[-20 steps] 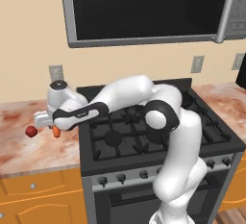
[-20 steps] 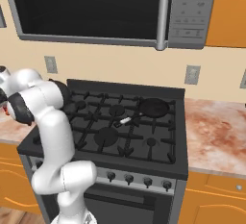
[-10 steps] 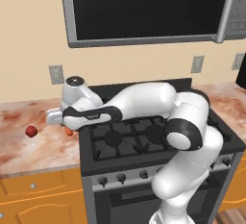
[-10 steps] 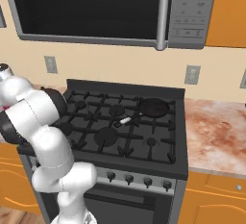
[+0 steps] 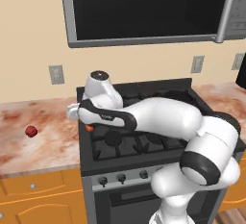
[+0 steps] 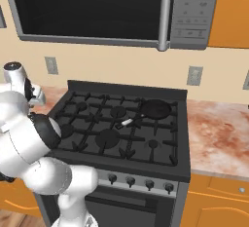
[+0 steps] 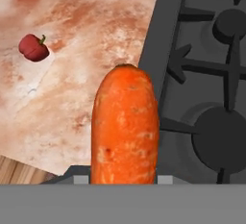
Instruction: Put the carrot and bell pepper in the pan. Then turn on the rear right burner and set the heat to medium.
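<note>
While the gripper [image 7: 124, 182] pinches the carrot [image 7: 125, 127] above the stove's [image 6: 121, 128] left edge, nothing sits in the pan [image 6: 154, 109] yet. The pan rests on the far right burner [image 6: 156, 107], handle pointing near-left. The pepper [image 5: 31, 131] lies on the left counter [image 5: 38, 141], well apart from the stove. Judging by this, the carrot is midway to the pan; pepper and burner knob remain. Marbled reddish counters flank the black stove, a microwave [image 6: 107, 9] hangs above, and orange cabinets [image 5: 33, 194] sit below.
</note>
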